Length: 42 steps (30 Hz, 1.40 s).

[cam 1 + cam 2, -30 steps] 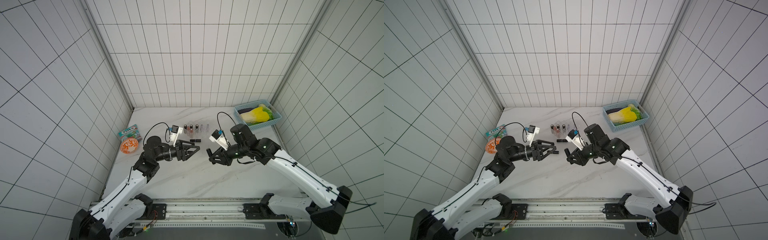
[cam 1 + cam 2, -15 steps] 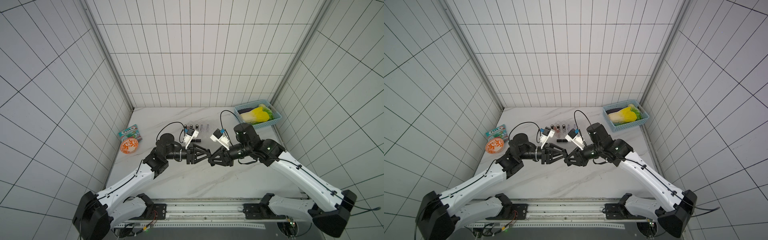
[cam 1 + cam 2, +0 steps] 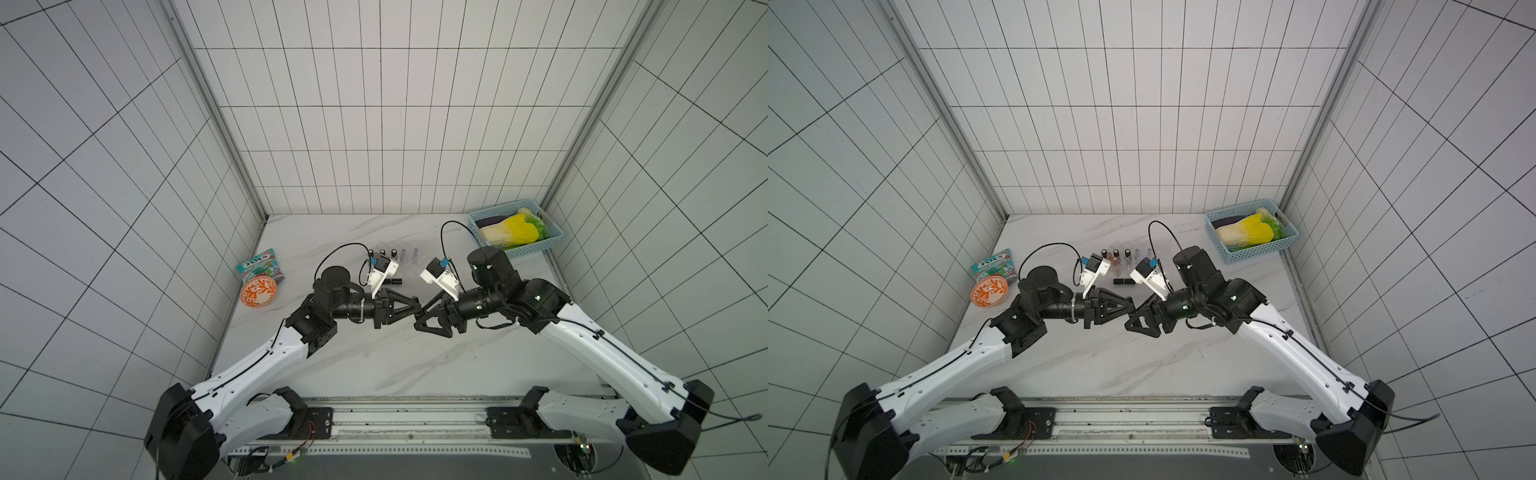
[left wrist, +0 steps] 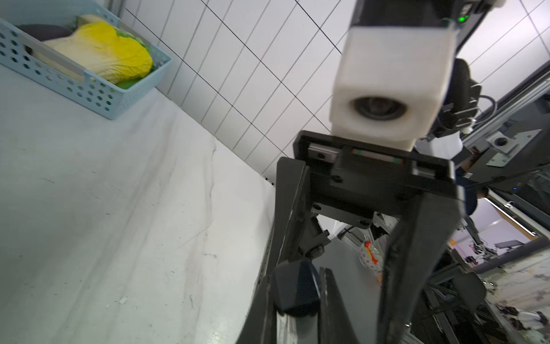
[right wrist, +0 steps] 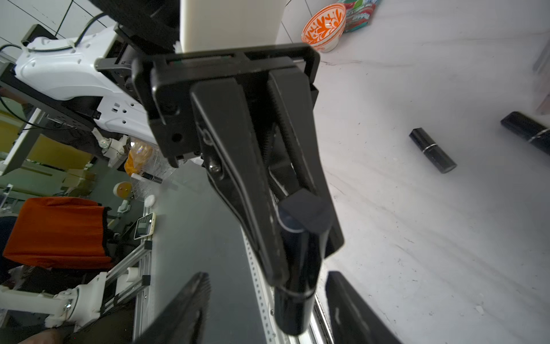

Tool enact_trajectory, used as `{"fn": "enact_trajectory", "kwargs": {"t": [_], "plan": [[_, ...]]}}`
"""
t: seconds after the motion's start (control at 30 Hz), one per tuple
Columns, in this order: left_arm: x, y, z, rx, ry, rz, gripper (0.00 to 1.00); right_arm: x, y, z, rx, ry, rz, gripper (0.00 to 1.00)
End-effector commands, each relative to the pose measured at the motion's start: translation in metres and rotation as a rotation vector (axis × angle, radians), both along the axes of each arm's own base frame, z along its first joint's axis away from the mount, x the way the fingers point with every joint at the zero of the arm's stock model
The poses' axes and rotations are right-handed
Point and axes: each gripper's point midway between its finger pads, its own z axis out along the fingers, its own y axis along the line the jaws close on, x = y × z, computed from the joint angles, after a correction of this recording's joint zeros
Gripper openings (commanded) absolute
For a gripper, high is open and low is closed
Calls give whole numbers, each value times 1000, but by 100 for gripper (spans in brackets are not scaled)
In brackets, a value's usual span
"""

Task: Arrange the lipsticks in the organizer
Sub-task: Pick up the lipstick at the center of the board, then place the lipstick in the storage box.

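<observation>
left jaws gripping black lipstick, right jaws spread wide

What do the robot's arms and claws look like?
The left arm and right arm have smooth white shells and chunky black joints. The left claw and right claw are black, each with two pointy triangle-shaped fingers. A white camera block with a blue plug sits behind each claw, trailing a thin black cable.
</observation>
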Motion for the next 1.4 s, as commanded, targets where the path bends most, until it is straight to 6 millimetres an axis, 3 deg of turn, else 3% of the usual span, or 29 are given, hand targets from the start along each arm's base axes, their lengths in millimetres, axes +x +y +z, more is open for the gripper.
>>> {"fn": "enact_trajectory", "kwargs": {"t": [0.0, 0.3, 0.5, 0.63, 0.77, 1.07, 1.37], "plan": [[44, 14, -12, 169, -116, 233, 8, 14, -17, 1, -8, -89, -115, 99], [155, 31, -28, 402, -365, 635, 8, 43, -49, -9, -33, -188, -337, 99], [225, 36, -56, 558, -370, 750, 8, 36, -61, -24, -44, -168, -360, 99], [254, 39, -64, 559, -396, 805, 9, 27, -71, -32, -50, -153, -371, 99], [270, 34, -78, 546, -400, 800, 9, 20, -82, -37, -50, -149, -388, 99], [282, 26, -134, 607, -349, 762, 9, 18, -86, -38, -47, -147, -394, 99], [290, 37, -152, 631, -312, 793, 11, 16, -87, -40, -44, -138, -394, 99]]}}
